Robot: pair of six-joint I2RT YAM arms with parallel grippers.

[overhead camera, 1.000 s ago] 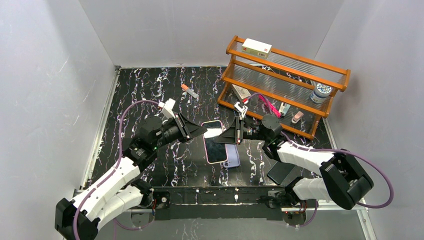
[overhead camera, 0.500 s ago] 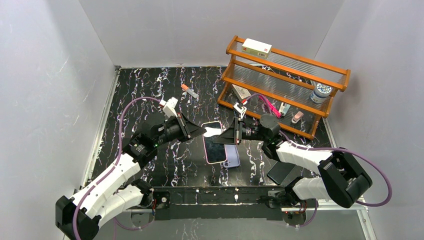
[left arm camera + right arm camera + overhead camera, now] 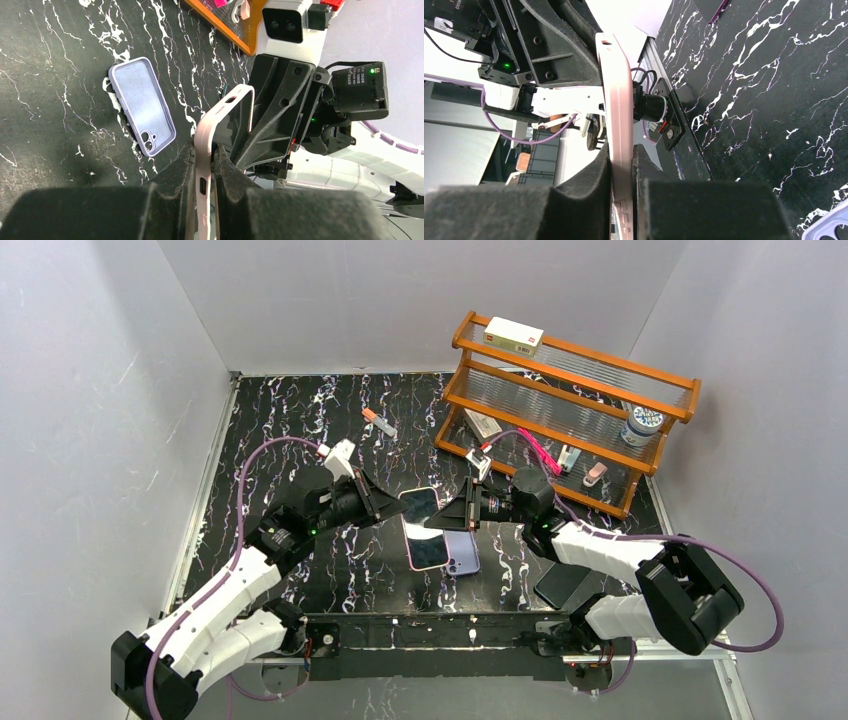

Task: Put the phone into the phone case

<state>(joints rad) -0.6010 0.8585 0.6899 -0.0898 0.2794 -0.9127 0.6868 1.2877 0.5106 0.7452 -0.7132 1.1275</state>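
Observation:
A phone with a pink rim and dark screen (image 3: 424, 532) is held tilted above the table by both grippers. My left gripper (image 3: 396, 506) is shut on its left edge, and my right gripper (image 3: 446, 518) is shut on its right edge. In the left wrist view the pink edge (image 3: 220, 112) runs up between my left gripper's (image 3: 204, 165) jaws. In the right wrist view the pink edge (image 3: 616, 100) stands between my right gripper's (image 3: 622, 170) jaws. An empty lilac phone case (image 3: 466, 558) lies open side up on the black marble table, partly under the phone. It shows fully in the left wrist view (image 3: 142, 105).
A wooden rack (image 3: 570, 390) with small items stands at the back right, with a white box (image 3: 513, 335) on top. A dark phone (image 3: 560, 585) lies near the front right. A small orange and white item (image 3: 378, 422) lies at the back.
The phone was already held by both grippers above the table. Now its far end is tilted up and shifted slightly left.

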